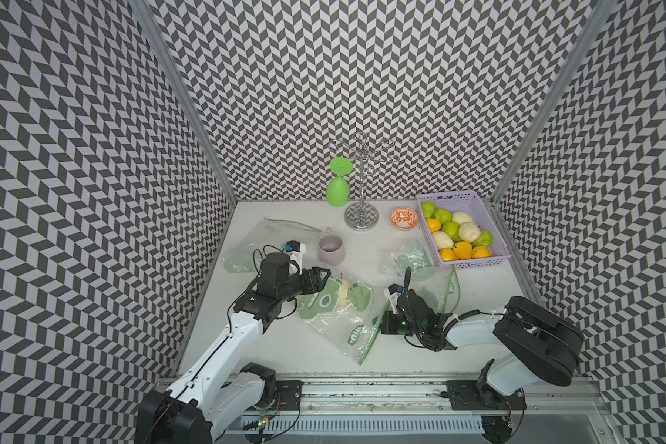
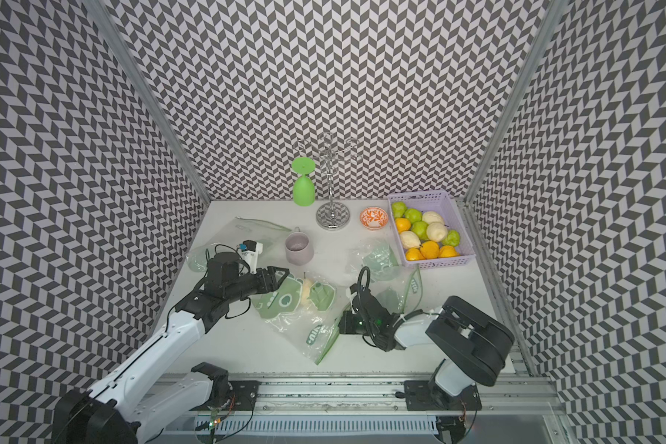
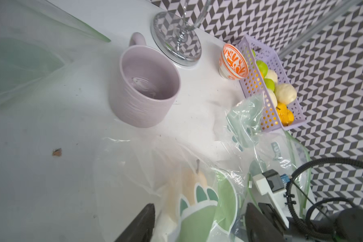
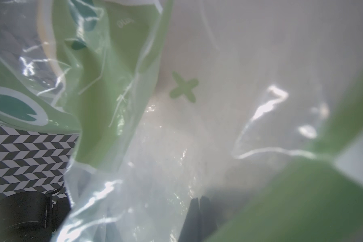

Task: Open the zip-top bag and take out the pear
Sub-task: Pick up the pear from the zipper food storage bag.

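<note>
**Green-print clear plastic zip-top bag (image 1: 335, 311): pale yellow pear (image 1: 345, 290) inside**

Bag lies mid white counter (image 1: 285, 353), pear in the half away from the zip. At that end, left gripper (image 3: 199, 211) released, jaws spread above bag, nothing gripped. Opp. end: right gripper (image 1: 380, 322) clenched on green zip edge, film draped across its wrist cam.

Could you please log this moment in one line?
left gripper: open above zip-top bag | right gripper: shut on bag edge | pear: inside bag
</note>
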### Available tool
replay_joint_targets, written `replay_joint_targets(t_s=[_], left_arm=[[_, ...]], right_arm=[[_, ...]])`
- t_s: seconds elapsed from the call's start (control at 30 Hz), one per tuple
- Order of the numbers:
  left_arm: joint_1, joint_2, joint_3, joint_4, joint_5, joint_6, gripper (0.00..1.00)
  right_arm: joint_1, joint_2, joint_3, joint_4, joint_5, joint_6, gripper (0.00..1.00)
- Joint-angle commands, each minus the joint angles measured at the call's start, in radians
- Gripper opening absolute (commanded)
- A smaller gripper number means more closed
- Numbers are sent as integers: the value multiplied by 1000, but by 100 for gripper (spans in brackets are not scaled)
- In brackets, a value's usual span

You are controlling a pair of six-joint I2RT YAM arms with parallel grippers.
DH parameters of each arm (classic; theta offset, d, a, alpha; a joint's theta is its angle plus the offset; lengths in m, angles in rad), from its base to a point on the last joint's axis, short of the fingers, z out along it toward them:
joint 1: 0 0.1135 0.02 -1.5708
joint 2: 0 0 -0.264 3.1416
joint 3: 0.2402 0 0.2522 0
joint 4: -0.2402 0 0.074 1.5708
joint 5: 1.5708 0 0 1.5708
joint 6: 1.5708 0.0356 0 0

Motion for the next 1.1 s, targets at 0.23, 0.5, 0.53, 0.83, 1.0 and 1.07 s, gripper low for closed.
replay_joint_targets(t_s=[0.23, 0.5, 0.53, 0.83, 1.0, 1.07], left_arm=[[-120, 35, 206, -77, -84, 36, 61], [-200, 237, 145, 64, -180, 40, 44], [-199, 255, 139, 74, -207, 48, 44], [-181, 432, 133, 148, -315, 86, 38], [-170, 485, 47, 219, -329, 86, 36], [-168, 508, 21, 242, -329, 86, 36]], right_arm=[[-4, 16, 10, 7, 1, -31, 0], [-4, 21, 24, -7, -6, -47, 0], [-4, 21, 24, -7, -6, -49, 0], [-4, 33, 22, -7, -13, -60, 0], [-2, 17, 7, 26, -45, -63, 0], [-1, -2, -5, 62, -80, -61, 0]])
